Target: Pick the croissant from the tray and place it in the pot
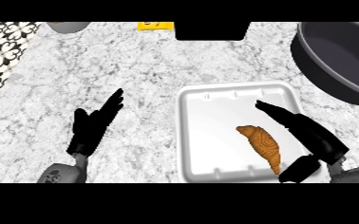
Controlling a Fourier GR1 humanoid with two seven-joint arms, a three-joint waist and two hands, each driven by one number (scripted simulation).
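A golden-brown croissant (263, 147) lies in the lower right part of a white tray (210, 137) on the marble counter. My right hand (308, 135) hovers over the tray's right side, just right of the croissant, open with straight fingers pointing up-left and the thumb (298, 169) spread below. It does not touch the croissant. The dark grey pot (329, 59) stands at the upper right, partly cut off by the view's edge. My left hand (95, 123) rests open on the left, fingers up, away from the tray.
A black object (212, 30) sits at the counter's far edge, with a yellow item (155, 26) beside it. A grey bowl (68, 26) and a patterned surface (13, 42) show at the upper left.
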